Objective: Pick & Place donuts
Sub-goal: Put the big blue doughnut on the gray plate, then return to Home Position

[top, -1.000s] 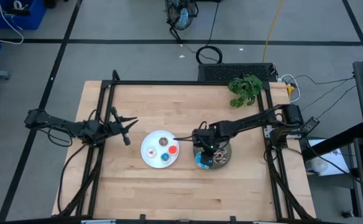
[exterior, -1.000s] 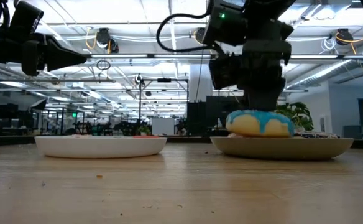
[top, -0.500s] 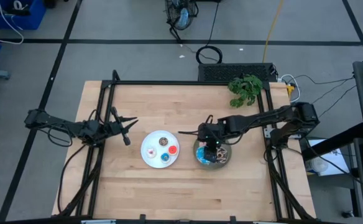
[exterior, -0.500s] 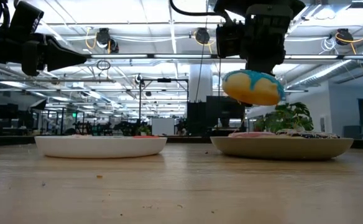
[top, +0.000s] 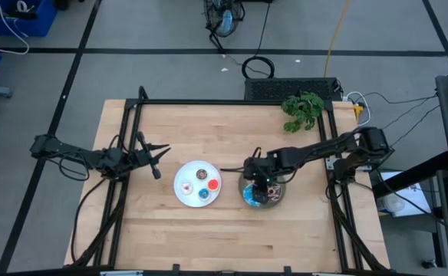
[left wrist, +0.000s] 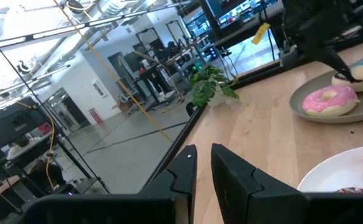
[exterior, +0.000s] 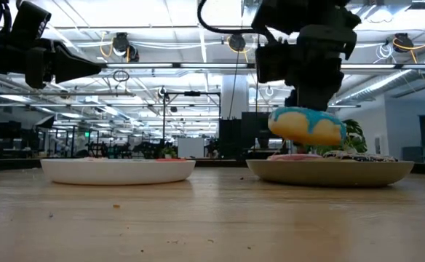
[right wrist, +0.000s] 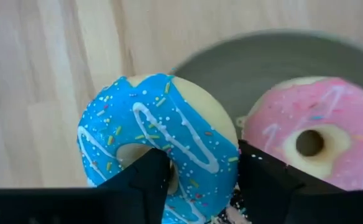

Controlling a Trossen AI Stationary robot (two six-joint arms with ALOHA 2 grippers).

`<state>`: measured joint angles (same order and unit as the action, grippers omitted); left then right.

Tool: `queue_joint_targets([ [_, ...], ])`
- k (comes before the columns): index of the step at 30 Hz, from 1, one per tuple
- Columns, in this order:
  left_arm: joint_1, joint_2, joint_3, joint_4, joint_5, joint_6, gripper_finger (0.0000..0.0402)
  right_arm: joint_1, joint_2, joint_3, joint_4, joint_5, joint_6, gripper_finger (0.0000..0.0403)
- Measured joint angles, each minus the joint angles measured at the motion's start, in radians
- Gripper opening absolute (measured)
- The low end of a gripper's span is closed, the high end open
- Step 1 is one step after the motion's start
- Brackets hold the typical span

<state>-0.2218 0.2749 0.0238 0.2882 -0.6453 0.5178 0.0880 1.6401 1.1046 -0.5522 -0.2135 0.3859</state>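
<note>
**Blue donut held just above the grey plate**

While the pale wooden desk (top: 209,230) carries two plates side by side, the step in hand looks like the placing or lifting of one large donut at the grey one. That round grey plate (exterior: 387,173) lies under the right arm; the round white plate (top: 184,196) beside it holds the four small toy donuts.

Over the grey plate's near edge, the right tool (right wrist: 197,177) grips the large blue-iced, sprinkled ring donut (exterior: 307,126), one finger through its hole and one outside. From table height the donut hangs tilted, just clear of the plate. The pink-iced ring donut (right wrist: 309,146) lies flat on the grey plate beside it.

Off to the side, the left tool (left wrist: 201,168) waits over bare wood, its fingers narrow and holding nothing.

Next, I judge, the blue donut must be carried clear of the pink one without knocking it, or set down level.
</note>
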Motion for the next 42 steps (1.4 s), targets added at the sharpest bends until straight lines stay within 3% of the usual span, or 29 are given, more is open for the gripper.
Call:
queue_joint_targets([
  [12,0.0,0.0,0.0,0.0,0.0,-0.001,0.0056,-0.009,0.04,-0.009,-0.01,-0.023,0.076,0.0301],
  [16,0.0,0.0,0.0,0.0,0.0,-0.001,0.0056,-0.013,0.04,-0.009,-0.011,-0.024,0.076,0.0328],
  [37,0.0,0.0,0.0,-0.001,0.0,-0.001,0.0056,-0.028,-0.013,0.053,-0.135,0.006,0.074,0.0331],
  [42,0.0,0.0,0.0,0.0,0.0,0.004,0.0056,-0.047,-0.084,0.053,-0.172,0.011,0.068,0.0331],
])
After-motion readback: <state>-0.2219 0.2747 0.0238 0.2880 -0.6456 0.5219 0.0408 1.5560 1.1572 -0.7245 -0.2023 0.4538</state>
